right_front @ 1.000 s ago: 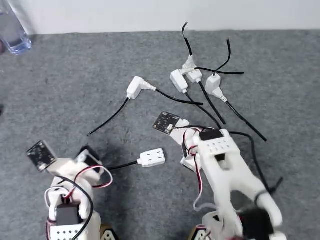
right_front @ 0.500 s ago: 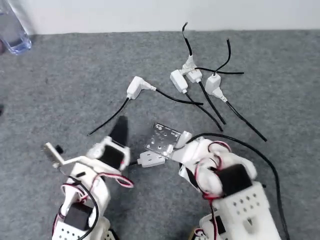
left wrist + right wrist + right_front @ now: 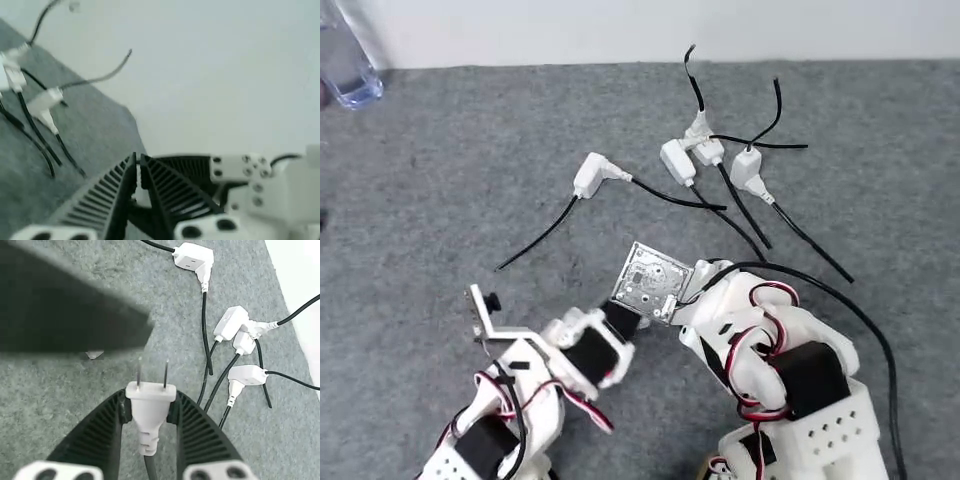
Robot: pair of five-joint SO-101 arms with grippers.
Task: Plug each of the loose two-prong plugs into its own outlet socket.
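1. Plug (image 3: 150, 412) locked in the right gripper (image 3: 150, 399): the white body is squeezed between both fingers, two bare prongs poke out ahead, and the cord trails back underneath.
2. Just beside it, near the table's near edge, sits the left gripper (image 3: 138, 167). Its jaws are drawn narrow, with nothing pinched between them.
3. The prongs point at a dark blur close ahead, probably that left arm. The socket's slots are hidden, so alignment can't be judged.
4. Danger now is the crowding of the two arms. If the prongs come in off-angle, they could strike the socket's face and shove it, or twist the plug in its grip. The trailing cord could also snag.
5. Farther out towards the far edge lies a second socket (image 3: 192, 256) with two slots showing. Beyond it are three white connectors (image 3: 705, 155), bunched with their black cords (image 3: 740, 215) crossing. Plug or socket, I can't tell.
6. The table (image 3: 440, 150) wears a grey, fuzzy covering, likely to drag on cords. A white wall (image 3: 570, 30) stands behind it, and a clear container (image 3: 345, 70) sits at the far left corner.
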